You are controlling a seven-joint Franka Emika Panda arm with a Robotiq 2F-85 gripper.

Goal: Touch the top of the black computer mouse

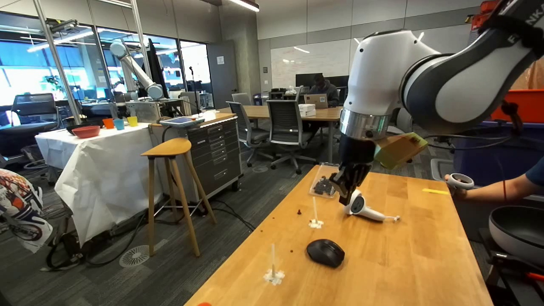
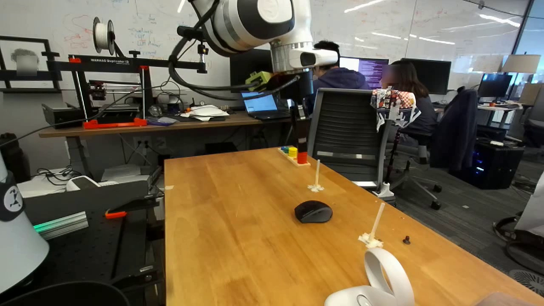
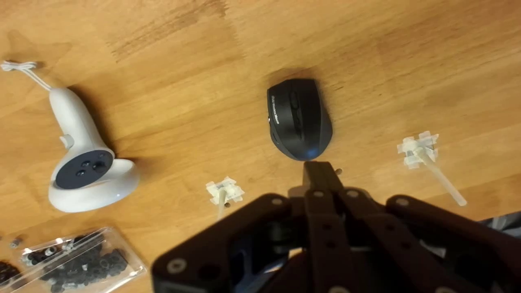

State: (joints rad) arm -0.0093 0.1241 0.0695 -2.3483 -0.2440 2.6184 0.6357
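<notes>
Black mouse (image 3: 299, 122), black pincer (image 3: 320, 173), white-and-charcoal controller (image 3: 79, 138), brown-streaked golden tabletop (image 3: 195, 93)

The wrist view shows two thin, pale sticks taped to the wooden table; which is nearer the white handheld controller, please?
It is the left-hand thin, pale stick; the right-hand stick stands farther from the white controller, past the domed black computer mouse.

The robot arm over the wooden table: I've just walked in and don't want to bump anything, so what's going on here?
The robot arm has its gripper above the wooden table, shut with nothing in it. The black computer mouse lies on the table, apart from the gripper; the job is to touch its top, not yet done. Beside the table, a person's hand holds a white controller, probably steering the arm.
</notes>
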